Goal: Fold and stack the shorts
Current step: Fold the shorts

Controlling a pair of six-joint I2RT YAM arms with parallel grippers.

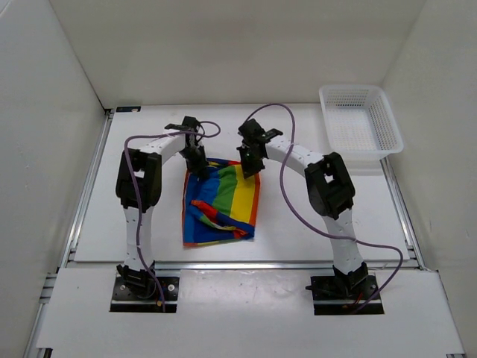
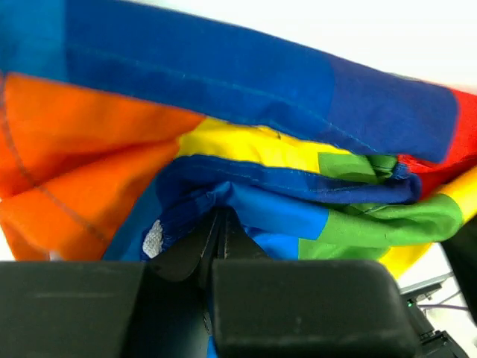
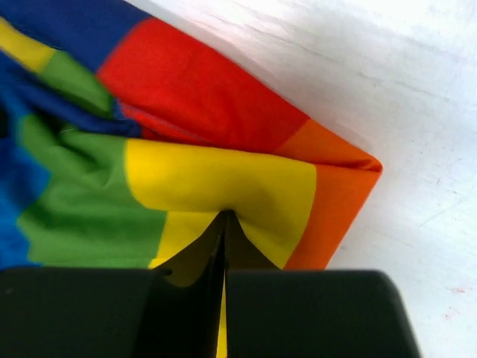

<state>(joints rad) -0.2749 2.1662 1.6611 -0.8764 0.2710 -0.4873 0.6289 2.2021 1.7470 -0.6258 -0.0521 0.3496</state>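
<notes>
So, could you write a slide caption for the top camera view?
The left gripper and right gripper pinch the far edge of the striped shorts; a white basket stands far right.

soft matt cloth shorts (image 1: pixel 220 203) with stitched seams, white plastic mesh basket (image 1: pixel 361 127), smooth matt white table (image 1: pixel 373 201)

In both wrist views the shorts (image 2: pixel 246 112) run past the picture edges, and their folds hide the very tips of the left gripper (image 2: pixel 220 222) and the right gripper (image 3: pixel 224 222)

The shorts (image 1: pixel 221 205) lie on the table (image 1: pixel 373 201) just ahead of me, in the middle. The basket (image 1: pixel 358 127) stands at the far right corner, well apart.
</notes>
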